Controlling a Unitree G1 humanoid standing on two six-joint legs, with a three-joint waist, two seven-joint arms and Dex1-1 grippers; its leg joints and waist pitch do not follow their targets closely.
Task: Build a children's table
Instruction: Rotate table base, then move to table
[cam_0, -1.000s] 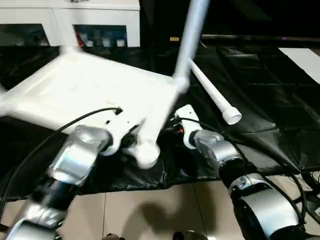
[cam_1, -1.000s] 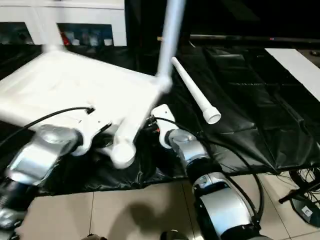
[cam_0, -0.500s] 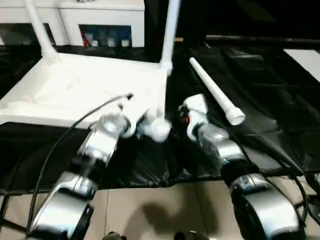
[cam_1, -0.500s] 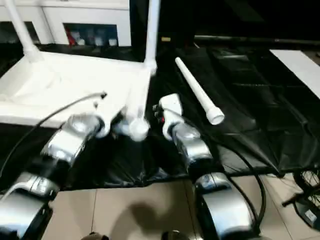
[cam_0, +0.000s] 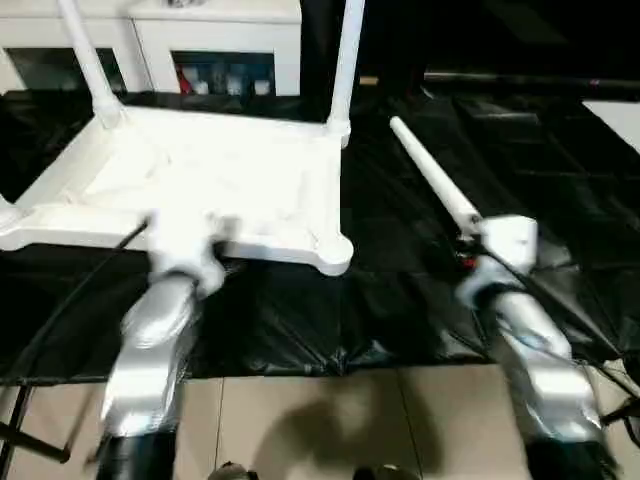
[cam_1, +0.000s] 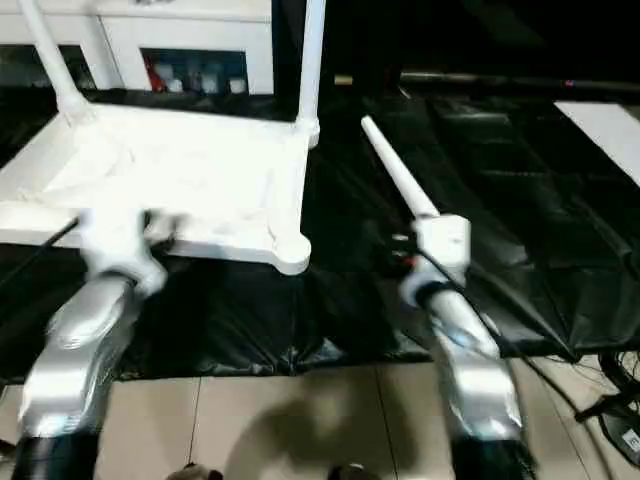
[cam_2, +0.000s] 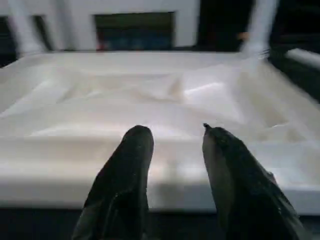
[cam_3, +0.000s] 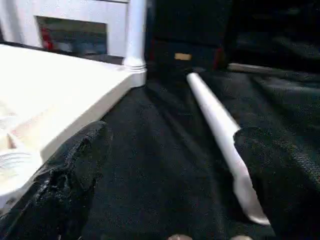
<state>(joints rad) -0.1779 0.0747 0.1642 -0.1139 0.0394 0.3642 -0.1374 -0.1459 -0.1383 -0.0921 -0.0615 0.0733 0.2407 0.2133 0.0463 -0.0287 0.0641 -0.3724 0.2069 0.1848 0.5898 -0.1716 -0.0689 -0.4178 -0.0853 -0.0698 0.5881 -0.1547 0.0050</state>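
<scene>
Tabletop (cam_0: 215, 185), tilted a second ago, now lies flat on black sheet (cam_0: 300, 320), underside up; release step judged done.

Left gripper (cam_2: 172, 150) fingers apart, empty, at near rim.

Right gripper (cam_3: 170, 165) spread wide, empty.

Loose leg (cam_0: 432, 180) flat at 2 o'clock; long axis near-to-far, leaning 11 o'clock.

Two legs (cam_0: 345, 60) upright in far corners.

Loose leg (cam_3: 220, 127) on black sheet (cam_3: 165, 165) btwn wide-apart fingers (cam_3: 75, 170); tabletop (cam_3: 55, 85) beside.

Lab-ish, black worktable sheeting (cam_0: 420, 300), white cabinet (cam_0: 215, 30)
</scene>
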